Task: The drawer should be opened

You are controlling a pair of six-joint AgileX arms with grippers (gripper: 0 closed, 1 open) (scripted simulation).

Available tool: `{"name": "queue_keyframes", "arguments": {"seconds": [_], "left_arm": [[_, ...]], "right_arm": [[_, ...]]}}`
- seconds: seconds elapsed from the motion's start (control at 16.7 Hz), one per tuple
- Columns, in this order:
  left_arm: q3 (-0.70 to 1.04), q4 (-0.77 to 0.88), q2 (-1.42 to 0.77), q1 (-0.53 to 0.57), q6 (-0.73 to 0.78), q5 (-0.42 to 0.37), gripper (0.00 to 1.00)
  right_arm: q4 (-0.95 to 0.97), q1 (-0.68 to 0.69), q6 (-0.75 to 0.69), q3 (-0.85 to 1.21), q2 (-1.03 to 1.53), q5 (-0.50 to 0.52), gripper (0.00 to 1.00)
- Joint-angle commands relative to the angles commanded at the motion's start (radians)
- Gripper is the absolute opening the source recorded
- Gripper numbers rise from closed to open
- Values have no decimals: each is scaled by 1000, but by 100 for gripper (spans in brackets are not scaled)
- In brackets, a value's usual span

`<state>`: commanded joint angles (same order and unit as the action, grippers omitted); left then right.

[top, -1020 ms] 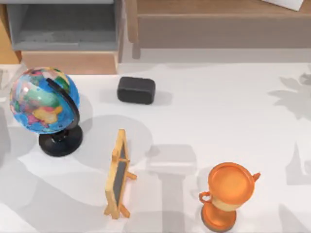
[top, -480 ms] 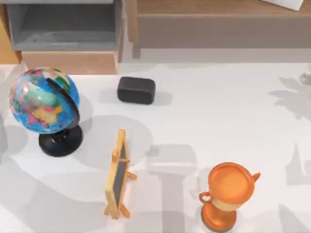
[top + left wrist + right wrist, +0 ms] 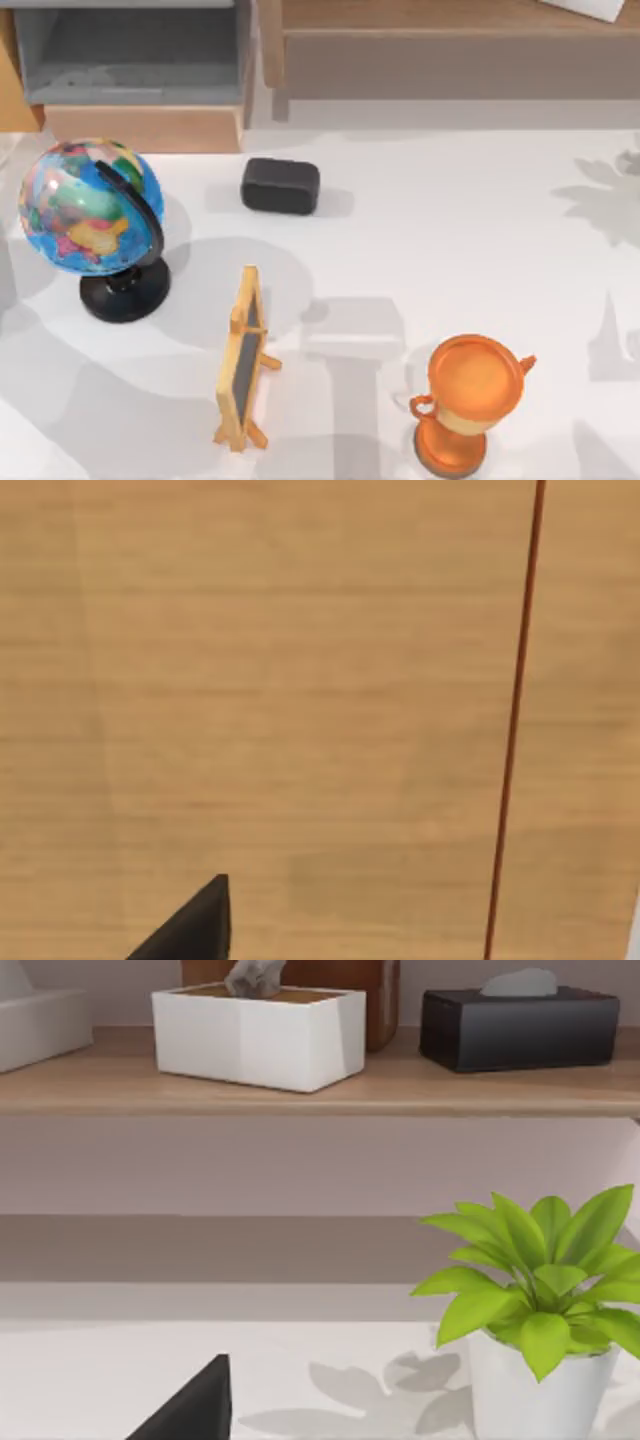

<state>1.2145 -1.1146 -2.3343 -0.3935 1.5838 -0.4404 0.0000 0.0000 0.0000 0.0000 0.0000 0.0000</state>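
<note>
**Left arm closes on the drawer**

The left gripper [image 3: 195, 928] hangs just before a wood panel [image 3: 300, 680]; whether it is open or closed cannot be told. The drawer [image 3: 14, 95], a sliver at the table's [image 3: 450, 250] far left corner, is likely nearer this arm than the right gripper [image 3: 195, 1408]. Since the earlier frame, only the shadows have shifted.

Home study: globe [image 3: 88, 205], trophy [image 3: 468, 400], shelf [image 3: 300, 1085]

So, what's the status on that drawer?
Left tool close against orange-tan wood. Right tool idle, facing a potted plant. Drawer a sliver at far left edge; globe stands near it.
</note>
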Motion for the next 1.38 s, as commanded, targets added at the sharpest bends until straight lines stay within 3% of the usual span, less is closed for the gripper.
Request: {"name": "queue_keyframes", "arguments": {"seconds": [0.06,0.84,1.38], "left_arm": [[0,0,0,0,0,0,100],[0,0,0,0,0,0,2],[-1,9,-9,-4,-5,0,0]], "right_arm": [[0,0,0,0,0,0,100],[0,0,0,0,0,0,100],[0,0,0,0,0,0,100]]}}
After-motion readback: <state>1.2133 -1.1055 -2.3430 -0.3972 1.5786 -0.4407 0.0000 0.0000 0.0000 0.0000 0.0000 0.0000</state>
